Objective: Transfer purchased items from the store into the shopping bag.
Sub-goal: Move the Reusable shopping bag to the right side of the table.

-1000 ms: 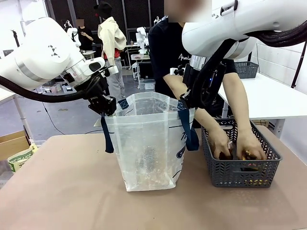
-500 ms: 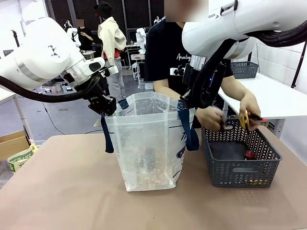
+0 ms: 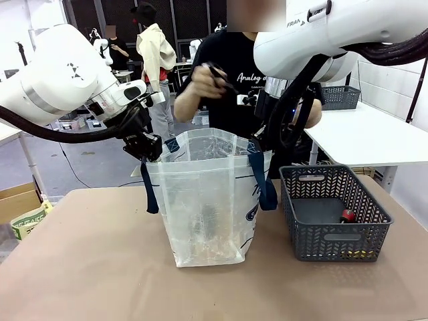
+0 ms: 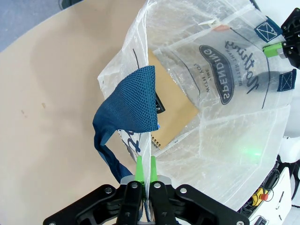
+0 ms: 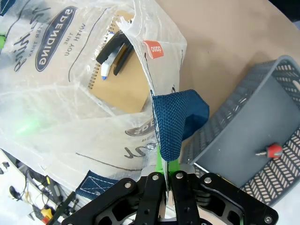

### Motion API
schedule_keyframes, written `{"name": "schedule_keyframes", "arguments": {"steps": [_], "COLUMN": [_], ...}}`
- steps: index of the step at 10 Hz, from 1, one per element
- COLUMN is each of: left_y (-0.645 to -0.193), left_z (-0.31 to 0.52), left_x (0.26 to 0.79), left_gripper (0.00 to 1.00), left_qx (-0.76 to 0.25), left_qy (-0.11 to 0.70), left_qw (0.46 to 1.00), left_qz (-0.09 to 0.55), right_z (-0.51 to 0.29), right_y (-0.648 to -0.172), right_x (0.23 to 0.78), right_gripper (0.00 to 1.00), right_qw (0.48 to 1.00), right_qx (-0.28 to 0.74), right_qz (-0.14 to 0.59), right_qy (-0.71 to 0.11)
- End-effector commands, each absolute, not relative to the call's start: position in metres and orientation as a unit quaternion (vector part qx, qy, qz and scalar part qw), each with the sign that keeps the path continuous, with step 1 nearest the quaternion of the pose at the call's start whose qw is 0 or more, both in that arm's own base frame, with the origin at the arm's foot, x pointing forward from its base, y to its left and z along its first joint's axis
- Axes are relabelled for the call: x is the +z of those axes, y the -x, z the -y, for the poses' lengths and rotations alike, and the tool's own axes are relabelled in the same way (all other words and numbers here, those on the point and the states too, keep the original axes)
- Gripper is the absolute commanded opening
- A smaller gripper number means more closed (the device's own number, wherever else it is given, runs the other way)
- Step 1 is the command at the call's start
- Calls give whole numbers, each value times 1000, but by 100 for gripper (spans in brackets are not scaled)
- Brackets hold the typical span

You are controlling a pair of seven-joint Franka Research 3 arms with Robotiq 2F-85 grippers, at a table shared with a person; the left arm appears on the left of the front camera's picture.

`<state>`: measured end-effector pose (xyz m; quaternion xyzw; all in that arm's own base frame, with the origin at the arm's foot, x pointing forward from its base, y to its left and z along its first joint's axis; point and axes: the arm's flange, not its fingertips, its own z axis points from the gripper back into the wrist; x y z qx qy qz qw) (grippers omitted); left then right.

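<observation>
Left gripper (image 4: 145, 161) is pinching the bag (image 3: 207, 207) rim at 9 o'clock, and right gripper (image 5: 164, 161) is pinching it at 3 o'clock. To do this well, both should be pulling apart evenly, holding the mouth wide under the person's hand (image 3: 200, 79). Counting: one bag standing on the table (image 3: 80, 267), one basket (image 3: 334, 237) at its 3 o'clock, one red item (image 3: 347, 216) lying inside, one notebook (image 5: 124, 86) in the bag.

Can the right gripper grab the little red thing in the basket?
Probably not: the right gripper is shut on the translucent white plastic bag, though the small red item lies uncovered in the grey lattice basket.
</observation>
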<state>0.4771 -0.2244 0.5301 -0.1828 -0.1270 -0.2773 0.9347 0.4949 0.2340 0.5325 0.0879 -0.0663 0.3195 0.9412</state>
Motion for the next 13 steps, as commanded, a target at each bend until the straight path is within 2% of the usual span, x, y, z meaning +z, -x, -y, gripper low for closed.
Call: {"name": "schedule_keyframes", "arguments": {"steps": [1,13], "left_y": [-477,-477], "left_z": [224,224], "left_x": [532,532], "left_gripper": [0,0], "left_qx": [-276,-276], "left_qy": [180,180], "left_qw": [935,935], "left_qz": [130,130], "right_z": [-233,-233], "right_y": [-495,-495], "right_x": [532,532], "right_gripper": [0,0], "right_qw": [942,942], "right_qx": [319,319], "right_qz": [66,66], "right_qy": [-88,-88]}}
